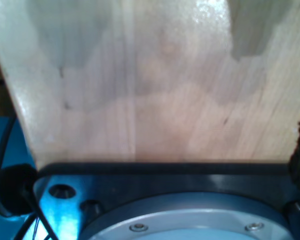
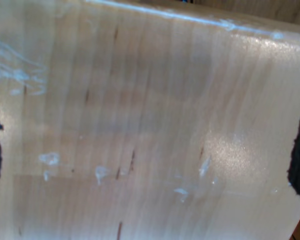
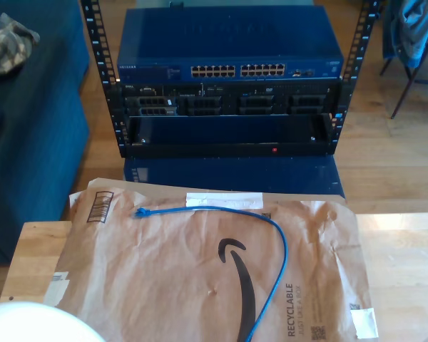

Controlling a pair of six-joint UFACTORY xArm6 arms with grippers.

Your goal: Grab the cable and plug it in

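1. Scene. The cable point(image 3: 280, 251), thin and bright blue, lies on a sheet of brown paper packaging point(image 3: 164, 278) spread over a light wooden table point(image 3: 406, 263). One plug point(image 3: 140, 212) rests at centre left of the exterior view; the cord runs toward the exterior view's right, then curves down to the lower edge of the frame. Its other end cannot be seen.

2. Target. A blue network switch point(image 3: 228, 44) sits in a black rack point(image 3: 228, 107) at the upper centre of the exterior view, a row of ports point(image 3: 237, 70) across its front. The cable is well apart from them, so the task is judged not yet begun.

3. Grippers. Both wrist views look down on bare wood. Dark shapes at their margins may be finger edges, and both my first gripper and my second gripper are spread.

4. Step in hand: grasping. Judged best is a pinch just behind the plug, leaving its tip free and aligned for insertion. The cord is limp and may trail or drag on the paper.

5. Writing. The paper bears "RECYCLABLE" point(image 3: 290, 308), a curved arrow logo point(image 3: 237, 274) and a barcode point(image 3: 100, 207). The switch's lettering is too small to read.
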